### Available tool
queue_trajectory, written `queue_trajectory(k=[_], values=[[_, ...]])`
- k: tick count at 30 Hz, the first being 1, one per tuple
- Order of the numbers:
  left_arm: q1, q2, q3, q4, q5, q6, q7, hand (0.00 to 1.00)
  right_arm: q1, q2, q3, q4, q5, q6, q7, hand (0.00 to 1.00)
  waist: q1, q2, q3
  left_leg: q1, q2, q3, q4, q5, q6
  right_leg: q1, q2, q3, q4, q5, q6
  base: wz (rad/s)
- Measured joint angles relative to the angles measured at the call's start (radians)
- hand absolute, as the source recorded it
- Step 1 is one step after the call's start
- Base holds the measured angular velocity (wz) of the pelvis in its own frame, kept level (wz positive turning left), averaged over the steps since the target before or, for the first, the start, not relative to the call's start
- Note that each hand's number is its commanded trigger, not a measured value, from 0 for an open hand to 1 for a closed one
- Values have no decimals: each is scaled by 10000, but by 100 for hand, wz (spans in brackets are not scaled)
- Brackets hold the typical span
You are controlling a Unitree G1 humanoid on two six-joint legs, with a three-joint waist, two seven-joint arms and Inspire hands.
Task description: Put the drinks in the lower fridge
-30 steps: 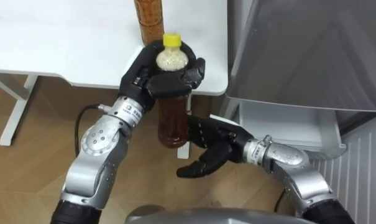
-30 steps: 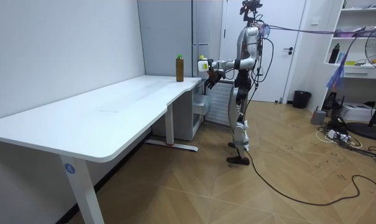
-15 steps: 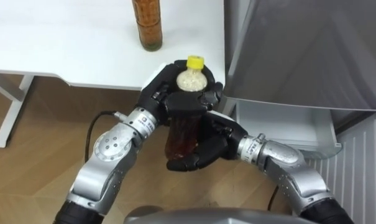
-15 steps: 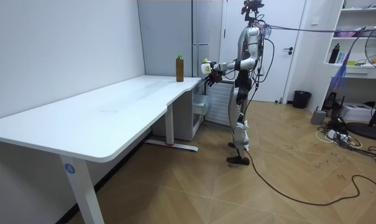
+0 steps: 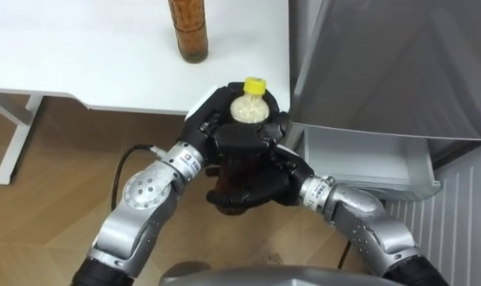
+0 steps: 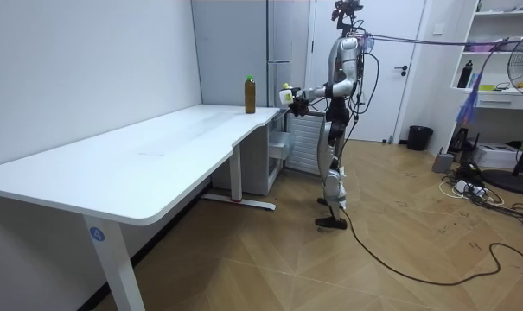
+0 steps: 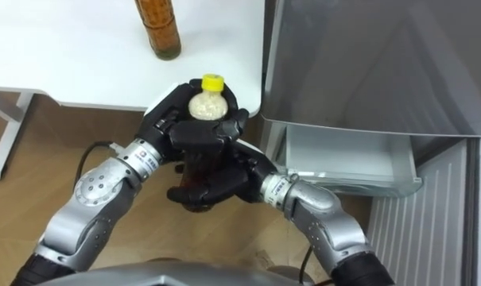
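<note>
While standing at the right corner of the surface [image 5: 81,56], holds a yellow-capped bottle [image 5: 246,111] of dark drink upright, just off the near edge. Grips its upper part with the left robot hand [image 5: 224,139], fingers curled tight. Cups the bottom with the right robot hand [image 5: 244,189], fingers curled round it. Pale neck label, print too small to read. Farther left on the surface, a second brown bottle [image 5: 187,28]. At right, a grey fridge [image 5: 383,63].
</note>
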Motion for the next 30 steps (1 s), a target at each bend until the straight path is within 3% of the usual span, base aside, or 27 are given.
queue_trajectory(k=[8, 9, 10, 12, 30], values=[[5, 65, -153, 9, -97, -6, 102, 100, 0, -88, 236, 0, -5, -48, -195, 100, -10, -12, -7, -2, 1, 7, 43, 0, 0, 16, 1, 5, 21, 0, 0, 0], [7, 65, -153, 10, -97, -6, 102, 91, 0, -88, 237, 0, -3, -50, -198, 100, -10, -17, -10, 7, 1, 7, 47, 0, 0, 29, 1, 5, 24, 0, 0, 0], [10, 59, -153, 10, -103, -6, 105, 50, 0, -86, 238, 0, 3, -50, -207, 100, -10, -24, -15, 7, 1, 8, 56, 0, 0, 29, 1, 5, 35, 0, 0, 0], [21, 37, -147, 10, -104, -6, 132, 0, 1, -87, 246, 0, 48, -50, -219, 100, -8, -30, -17, 13, 3, 7, 68, 0, 0, 29, 1, 4, 65, 0, 0, 0], [22, 42, -131, 9, -115, -9, 215, 0, 15, -271, 320, 18, 276, -48, -242, 100, 2, -76, -7, 40, 6, 12, 113, 0, 0, 39, 0, 33, 141, 0, 0, 0]])
